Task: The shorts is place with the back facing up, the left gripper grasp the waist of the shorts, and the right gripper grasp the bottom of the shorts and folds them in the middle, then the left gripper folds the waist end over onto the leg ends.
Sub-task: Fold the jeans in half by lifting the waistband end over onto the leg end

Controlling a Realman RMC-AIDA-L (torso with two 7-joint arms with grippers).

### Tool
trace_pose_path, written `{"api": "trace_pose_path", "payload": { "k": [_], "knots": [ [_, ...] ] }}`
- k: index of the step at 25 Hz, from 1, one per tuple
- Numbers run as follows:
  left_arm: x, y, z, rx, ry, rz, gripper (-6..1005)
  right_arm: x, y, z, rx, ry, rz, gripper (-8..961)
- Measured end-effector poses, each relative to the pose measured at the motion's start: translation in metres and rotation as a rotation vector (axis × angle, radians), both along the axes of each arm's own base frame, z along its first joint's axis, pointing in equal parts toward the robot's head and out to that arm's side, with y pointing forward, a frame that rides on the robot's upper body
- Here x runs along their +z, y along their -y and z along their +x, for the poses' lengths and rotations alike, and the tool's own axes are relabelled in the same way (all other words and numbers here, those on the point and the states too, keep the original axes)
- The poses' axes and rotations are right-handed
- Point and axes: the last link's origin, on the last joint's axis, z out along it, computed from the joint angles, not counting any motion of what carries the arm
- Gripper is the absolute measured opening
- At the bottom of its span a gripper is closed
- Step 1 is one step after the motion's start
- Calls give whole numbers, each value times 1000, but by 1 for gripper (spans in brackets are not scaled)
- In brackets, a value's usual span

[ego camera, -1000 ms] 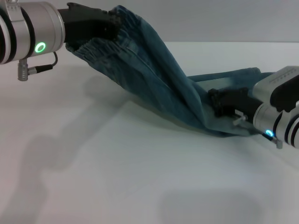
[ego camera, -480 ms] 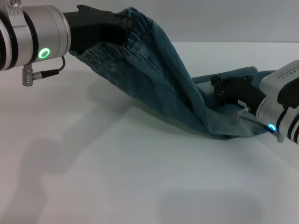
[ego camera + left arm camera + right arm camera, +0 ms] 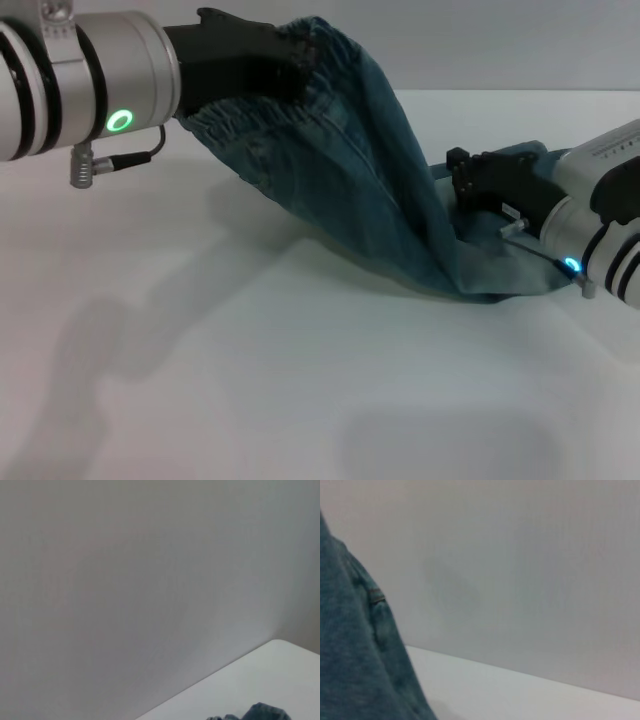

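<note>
The white table (image 3: 250, 380) carries the shorts (image 3: 370, 200), which slope from high at ten o'clock down to the leg ends (image 3: 500, 275) lying at three o'clock. The left claw (image 3: 285, 70) holds the waist (image 3: 250, 115) clamped and lifted clear of the table. The right claw (image 3: 475, 185) sits low against the leg ends; I cannot tell its grip. Judging by this, the last fold is in hand: next, carry the waist across toward three o'clock and lay it over the hems.
</note>
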Motion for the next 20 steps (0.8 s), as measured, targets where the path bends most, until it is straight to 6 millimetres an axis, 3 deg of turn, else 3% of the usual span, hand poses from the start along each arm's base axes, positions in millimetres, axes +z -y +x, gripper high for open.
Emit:
{"api": "trace_pose_path", "payload": {
  "k": [11, 20],
  "knots": [
    [-6, 1, 15, -70, 20, -22, 34, -38, 5, -37, 80, 22, -141, 0],
    [-13, -3, 27, -105, 23, -38, 34, -57, 9, -66, 165, 43, -213, -1]
  ]
}}
